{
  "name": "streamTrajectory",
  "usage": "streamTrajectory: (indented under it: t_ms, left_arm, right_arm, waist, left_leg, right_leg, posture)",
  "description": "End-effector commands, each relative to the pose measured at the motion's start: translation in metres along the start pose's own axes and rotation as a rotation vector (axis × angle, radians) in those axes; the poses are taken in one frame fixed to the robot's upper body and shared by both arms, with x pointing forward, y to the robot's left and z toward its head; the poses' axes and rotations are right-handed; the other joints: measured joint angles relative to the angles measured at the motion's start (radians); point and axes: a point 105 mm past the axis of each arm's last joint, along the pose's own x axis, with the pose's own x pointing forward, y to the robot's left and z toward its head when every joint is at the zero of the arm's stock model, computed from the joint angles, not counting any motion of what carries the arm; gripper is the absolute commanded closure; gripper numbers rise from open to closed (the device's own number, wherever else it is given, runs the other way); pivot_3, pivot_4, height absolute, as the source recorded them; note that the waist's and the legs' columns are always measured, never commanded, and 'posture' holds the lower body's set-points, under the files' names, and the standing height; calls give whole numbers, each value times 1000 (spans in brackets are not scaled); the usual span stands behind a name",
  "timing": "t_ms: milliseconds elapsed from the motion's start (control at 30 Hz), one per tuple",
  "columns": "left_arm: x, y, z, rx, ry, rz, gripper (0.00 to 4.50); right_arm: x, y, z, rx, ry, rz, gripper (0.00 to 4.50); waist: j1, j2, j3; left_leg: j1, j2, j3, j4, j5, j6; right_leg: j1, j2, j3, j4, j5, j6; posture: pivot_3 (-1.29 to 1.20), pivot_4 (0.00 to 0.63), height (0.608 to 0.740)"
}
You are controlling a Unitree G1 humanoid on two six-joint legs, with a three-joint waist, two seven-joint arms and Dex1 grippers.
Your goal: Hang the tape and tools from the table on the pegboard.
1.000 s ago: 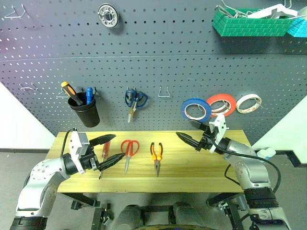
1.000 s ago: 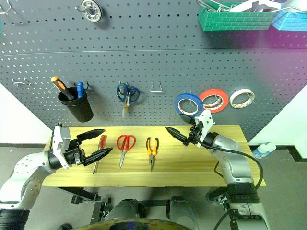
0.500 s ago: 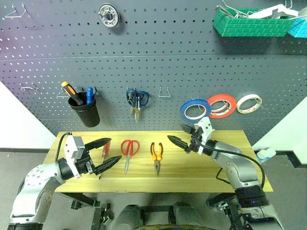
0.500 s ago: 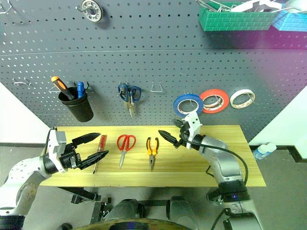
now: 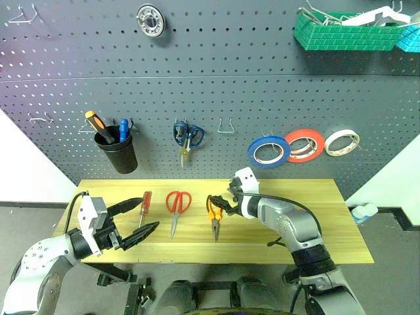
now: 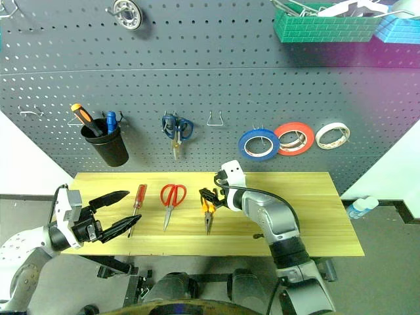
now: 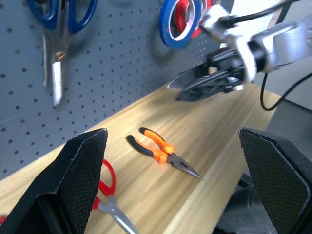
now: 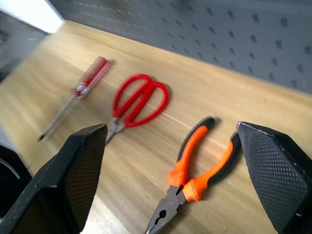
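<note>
On the table (image 5: 328, 223), orange-and-black pliers (image 5: 214, 214) lie flat, jaws closed.

- Green bin (image 5: 346, 31) on the pegboard (image 5: 210, 92) cut off by the top edge, contents too jumbled to identify.
- Light-blue bin (image 5: 408, 36) cropped at the right edge.
- Orange-and-black-handled screwdriver (image 5: 97, 126) and blue-handled tool (image 5: 122, 129) sunk in the black cup (image 5: 119, 153), shafts hidden.
- Red-handled scissors (image 7: 108, 201) whole in view on the table.

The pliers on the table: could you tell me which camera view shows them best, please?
The right wrist view: the pliers lie large and unobstructed. The left wrist view shows them whole but smaller; in both eye views the right tool hovers over their handles.
</note>
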Motion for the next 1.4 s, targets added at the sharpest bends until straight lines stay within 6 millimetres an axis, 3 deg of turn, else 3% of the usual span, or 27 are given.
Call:
streamTrajectory:
  t_ms: [33, 533, 800, 1200, 1400]
  left_arm:
    - [-3, -4, 20, 52, -20, 13, 0]
    - [-2, -13, 30, 38, -13, 43, 0]
    - [-2, -15, 36, 36, -7, 39, 0]
    - [-5, -18, 33, 26, 1, 34, 0]
    - [-7, -19, 30, 21, 5, 34, 0]
  right_arm:
    - [9, -1, 3, 41, 31, -60, 65]
    - [28, 15, -25, 120, 208, -154, 65]
    - [43, 14, -20, 308, 210, -227, 65]
    - [53, 17, -22, 343, 252, -295, 65]
    - [62, 32, -17, 363, 252, -262, 65]
  waist:
    - [8, 0, 1]
    - [13, 1, 3]
    - [13, 2, 4]
    - [13, 4, 17]
    - [13, 3, 23]
  left_leg:
    - [0, 0, 0, 0, 0, 0]
    - [0, 0, -1, -2, 0, 0]
    - [-1, 0, -1, -3, 0, 0]
    - [-2, 0, -1, -5, 0, 0]
    - [-2, 0, -1, -8, 0, 0]
  right_leg:
    - [0, 0, 0, 0, -1, -1]
    - [-1, 0, 0, 0, -2, -3]
    - [-1, 1, 0, -2, -2, -2]
    - [-2, 0, -1, -5, -2, -3]
    - [-3, 0, -1, -7, -2, -3]
  posture:
    - [102, 45, 734]
    - [132, 48, 734]
    - [144, 50, 734]
    - [157, 66, 734]
    - [165, 70, 734]
